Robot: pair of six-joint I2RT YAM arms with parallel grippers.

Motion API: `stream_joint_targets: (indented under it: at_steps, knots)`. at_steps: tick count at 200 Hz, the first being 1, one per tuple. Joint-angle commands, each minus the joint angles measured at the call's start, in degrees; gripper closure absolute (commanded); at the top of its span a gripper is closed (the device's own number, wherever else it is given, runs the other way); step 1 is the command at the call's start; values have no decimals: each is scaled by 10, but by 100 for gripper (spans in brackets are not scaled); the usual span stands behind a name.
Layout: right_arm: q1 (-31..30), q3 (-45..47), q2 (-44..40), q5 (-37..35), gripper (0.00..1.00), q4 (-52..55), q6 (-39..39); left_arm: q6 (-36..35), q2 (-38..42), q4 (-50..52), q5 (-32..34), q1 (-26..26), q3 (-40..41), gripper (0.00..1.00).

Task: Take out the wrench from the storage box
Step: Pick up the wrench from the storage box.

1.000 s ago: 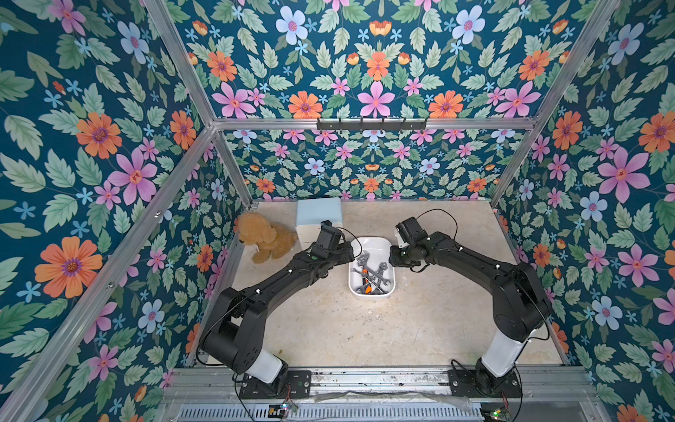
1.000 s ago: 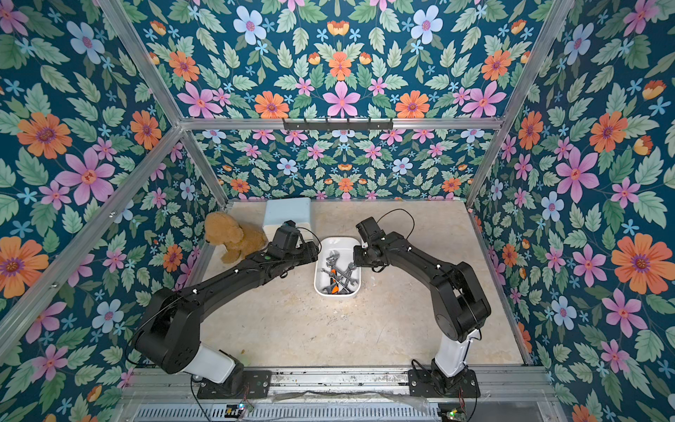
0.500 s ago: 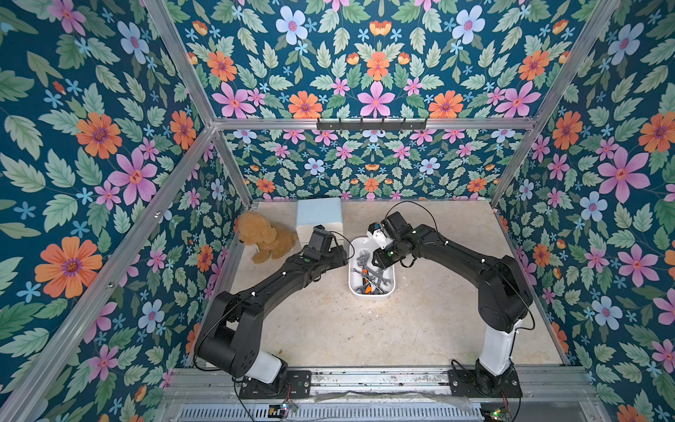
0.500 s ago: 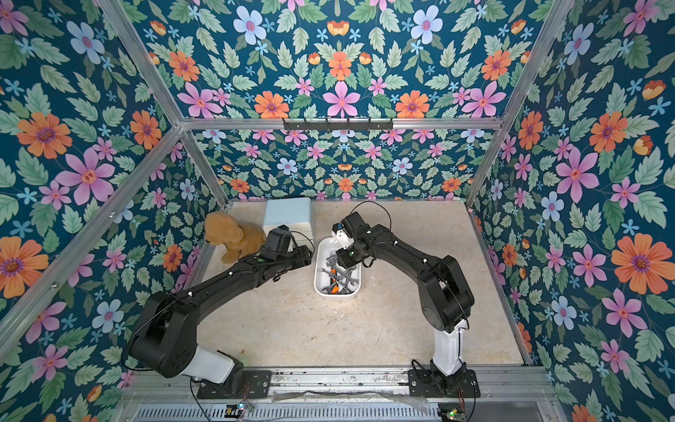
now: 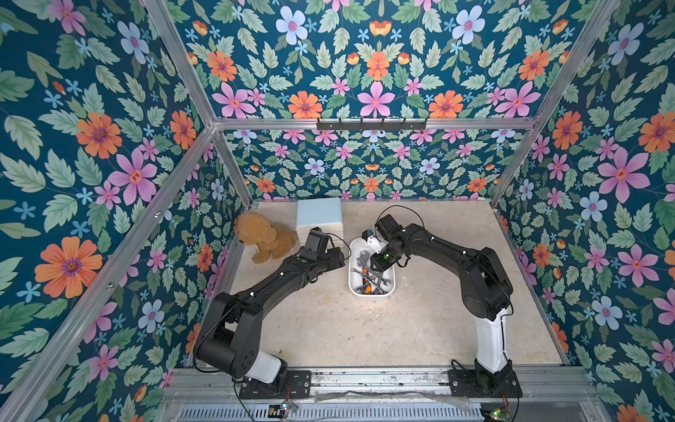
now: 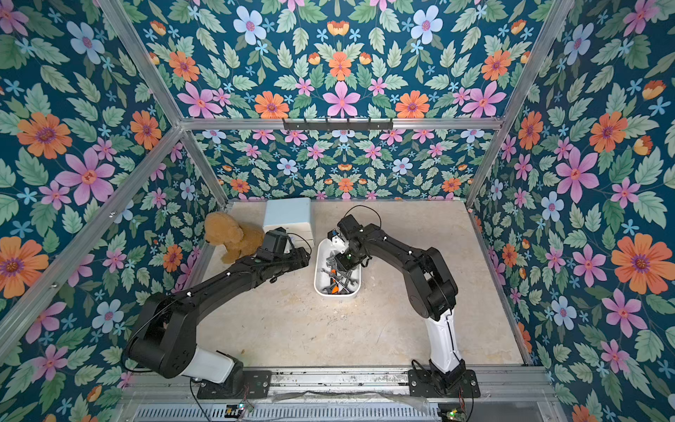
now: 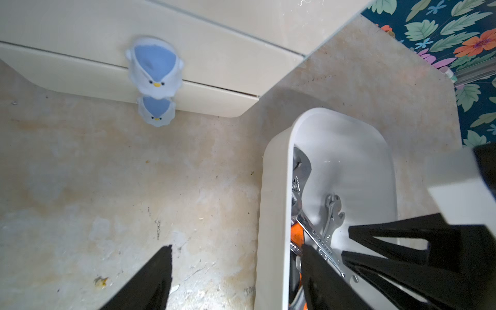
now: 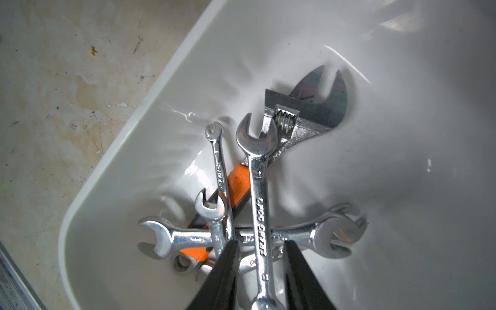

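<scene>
- The storage box [image 5: 370, 294] sits on the table [image 5: 328, 329], between the two arms.
- The wrench [image 8: 259, 188] lies inside the storage box. It is long and shiny and rests on top of a heap of other silver wrenches [image 8: 174, 237].
- A big wrench [image 8: 306, 112] with an orange handle lies under that heap, also in the storage box.
- The right gripper [image 8: 261, 241] reaches down into the storage box. Its two black fingers are a little apart, one on each side of the wrench. A small gap shows on both sides, so it is not squeezing the wrench yet.
- The left gripper [image 7: 236, 246] is at the side wall of the storage box. Its fingers are spread wide with nothing in them. One finger is over the inside of the storage box and one is outside, over the table.
- A white cabinet [image 5: 319, 215] with a blue top stands near the far end of the storage box, on the left arm's side.
- A brown toy dog [image 5: 264, 237] sits past the cabinet, farther from the storage box.
</scene>
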State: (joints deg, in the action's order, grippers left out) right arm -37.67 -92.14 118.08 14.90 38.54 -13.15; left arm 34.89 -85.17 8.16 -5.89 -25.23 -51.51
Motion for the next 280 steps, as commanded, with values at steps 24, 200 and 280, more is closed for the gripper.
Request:
stream_joint_targets:
  at_steps: [24, 200, 280]
  knots:
    - [-4, -12, 21, 2, 67, 14, -16, -1, 0, -10, -5, 0, 5, 21]
    - [-18, -30, 54, -38, 69, 22, -37, 6, -7, -21, -10, 1, 11, 21]
    - [-21, -31, 65, -52, 70, 22, -41, 8, -5, -21, -10, 4, 11, 22]
